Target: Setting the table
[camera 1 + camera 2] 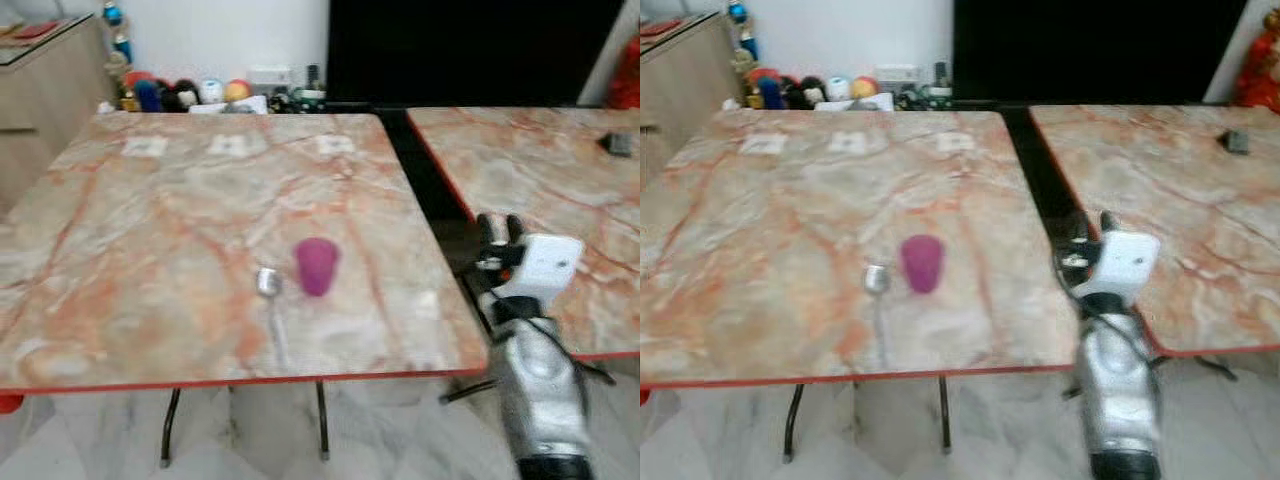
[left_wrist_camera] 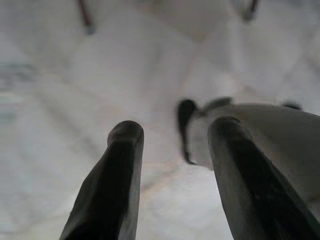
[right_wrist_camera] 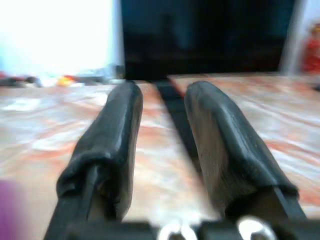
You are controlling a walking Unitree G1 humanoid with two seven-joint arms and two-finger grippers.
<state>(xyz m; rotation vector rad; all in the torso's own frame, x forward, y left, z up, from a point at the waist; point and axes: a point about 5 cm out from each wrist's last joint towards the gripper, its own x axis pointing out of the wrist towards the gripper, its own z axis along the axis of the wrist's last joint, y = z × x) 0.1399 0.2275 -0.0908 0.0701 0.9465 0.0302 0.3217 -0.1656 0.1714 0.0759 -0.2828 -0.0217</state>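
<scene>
Right pincer (image 1: 498, 232) raised at gap between two marble desks, fingers apart, nothing held, pointing away over near desk's (image 1: 150, 240) right edge. Left pincer (image 2: 172, 150) hanging low over pale floor (image 2: 60, 100), fingers apart, empty. Purple cup (image 1: 316, 265) on near desk, spoon (image 1: 271, 300) just beside. Small dark object (image 1: 619, 144) on second desk (image 1: 540, 170). Toys (image 1: 180, 93) along far wall. No readable writing.

A cup (image 1: 317, 265) lies on the near table (image 1: 150, 220), left of the right gripper (image 1: 498, 228). A spoon (image 1: 270, 300) lies just left of the cup. The gripper hovers over the gap between two tables.
</scene>
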